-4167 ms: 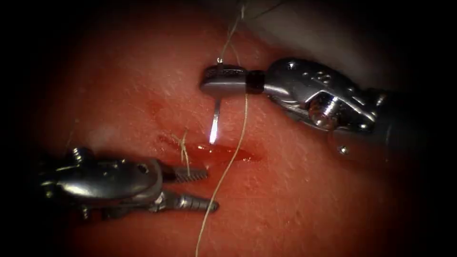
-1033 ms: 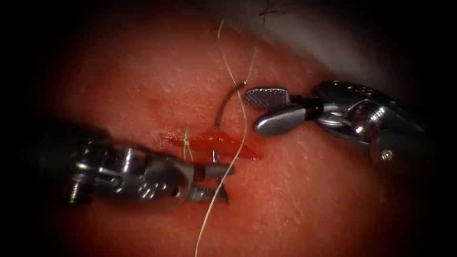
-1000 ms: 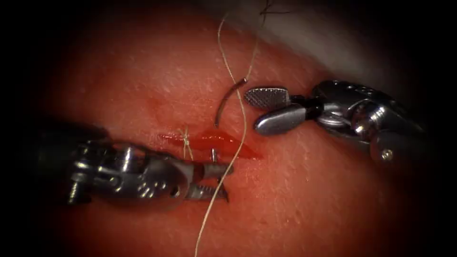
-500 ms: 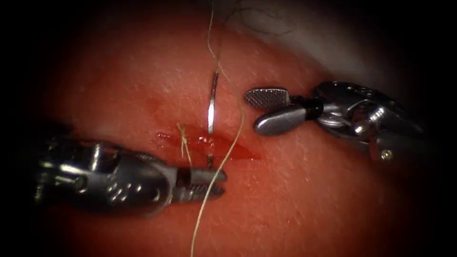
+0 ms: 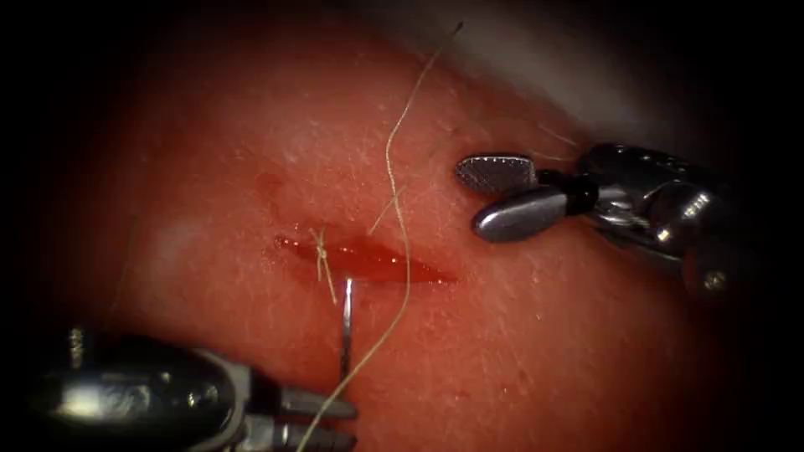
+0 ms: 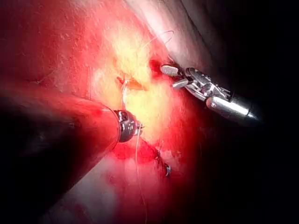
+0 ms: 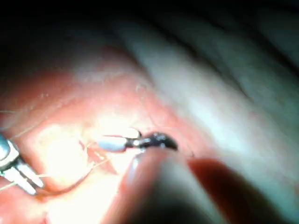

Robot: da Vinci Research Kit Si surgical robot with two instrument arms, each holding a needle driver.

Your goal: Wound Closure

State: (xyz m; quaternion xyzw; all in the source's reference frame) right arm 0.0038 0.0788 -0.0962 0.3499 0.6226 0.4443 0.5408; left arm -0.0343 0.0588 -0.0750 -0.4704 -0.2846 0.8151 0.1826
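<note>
The cut (image 5: 381, 266) runs across the tissue (image 5: 536, 351) with red fluid in it. A tied stitch (image 5: 319, 247) with short ends sits near its left end. My left tool (image 5: 352, 423) is low on the near side of the cut, shut on the needle (image 5: 345, 326). It grips one end of the needle. The needle stands free of the tissue, its other end close to the cut's near edge. Thread (image 5: 400, 251) crosses the cut and trails past the left jaws. My right tool (image 5: 471, 198) hovers open beyond the cut's right end, holding nothing.
A pale fold of tissue (image 5: 544, 75) rises behind the right tool. The left wrist view has the right tool (image 6: 175, 77) over the bright wound and the thread (image 6: 138, 158) hanging down. In the right wrist view, the left tool's jaws (image 7: 21, 175) lie beside the wound.
The left tool has drawn the needle out of the cut's near edge and pulled back toward the near left, thread following. The right tool has shifted slightly right, its jaws still open about as wide.
</note>
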